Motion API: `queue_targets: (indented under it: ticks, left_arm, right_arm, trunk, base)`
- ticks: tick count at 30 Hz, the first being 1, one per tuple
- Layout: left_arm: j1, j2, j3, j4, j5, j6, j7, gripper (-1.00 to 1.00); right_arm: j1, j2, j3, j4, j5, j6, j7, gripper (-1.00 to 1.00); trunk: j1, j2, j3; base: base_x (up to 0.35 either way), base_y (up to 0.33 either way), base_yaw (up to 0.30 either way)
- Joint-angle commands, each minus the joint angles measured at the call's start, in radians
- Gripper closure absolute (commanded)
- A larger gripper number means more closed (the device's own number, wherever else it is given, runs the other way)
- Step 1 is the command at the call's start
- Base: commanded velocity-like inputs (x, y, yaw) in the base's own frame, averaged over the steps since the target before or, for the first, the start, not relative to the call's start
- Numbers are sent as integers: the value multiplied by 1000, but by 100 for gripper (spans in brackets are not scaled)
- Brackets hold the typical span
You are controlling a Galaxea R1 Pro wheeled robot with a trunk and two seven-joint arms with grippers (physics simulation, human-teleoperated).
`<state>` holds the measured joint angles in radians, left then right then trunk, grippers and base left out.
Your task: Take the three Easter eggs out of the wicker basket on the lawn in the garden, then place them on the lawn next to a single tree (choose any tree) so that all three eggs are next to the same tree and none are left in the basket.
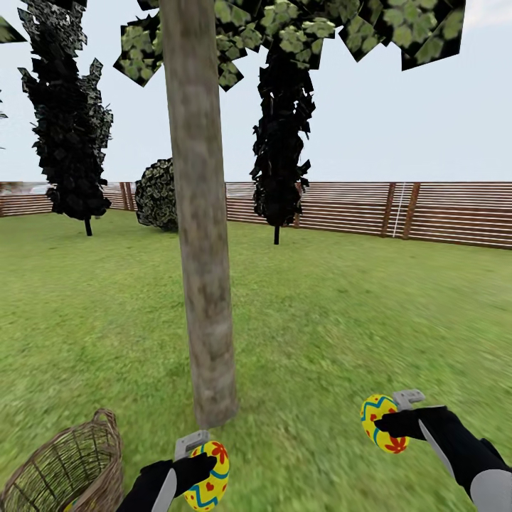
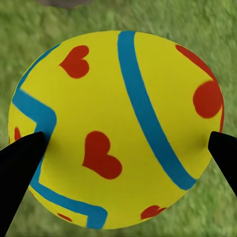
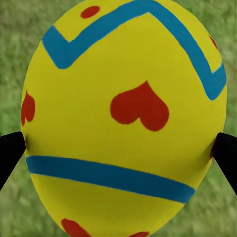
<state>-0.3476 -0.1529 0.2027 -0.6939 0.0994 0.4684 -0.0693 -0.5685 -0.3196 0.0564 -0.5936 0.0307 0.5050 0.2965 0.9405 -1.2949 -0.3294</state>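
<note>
Both arms loaded at the tree point(image 1: 203, 249).
I see left fingers point(image 1: 193, 469) clamped on one egg point(image 1: 208, 476), right fingers point(image 1: 387, 424) on another egg point(image 1: 382, 424), above the lawn point(image 1: 320, 320); wicker basket point(image 1: 71, 462) just left.

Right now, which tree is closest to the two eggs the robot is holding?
The tall tree with the bare grey-brown trunk, standing between both held eggs. The dark cypress-like trees stand far back by the fence.
</note>
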Motion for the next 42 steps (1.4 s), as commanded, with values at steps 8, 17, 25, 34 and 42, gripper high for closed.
queue_targets:
  ticks: [8,17,25,34,42]
  left_arm:
    - [-1,4,8,-9,8,9,0,100]
    - [-1,201,5,-222,14,213,-12,100]
    - [-1,165,1,-215,7,216,-7,100]
    - [-1,158,1,-209,5,216,-6,100]
    - [-1,158,3,-204,6,226,-7,100]
  right_arm:
    - [-1,3,6,4,4,5,0,100]
    - [-1,22,5,17,5,8,6,100]
    - [-1,17,4,41,5,8,6,100]
    - [-1,17,5,41,4,6,6,100]
    - [-1,19,5,41,5,6,7,100]
  trunk:
    - [31,-57,-26]
    - [65,-120,-55]
    - [96,-176,-80]
    - [130,-239,-108]
    - [161,-295,-133]
  base:
    - [0,0,0]
    - [0,0,0]
    - [0,0,0]
    - [0,0,0]
    - [0,0,0]
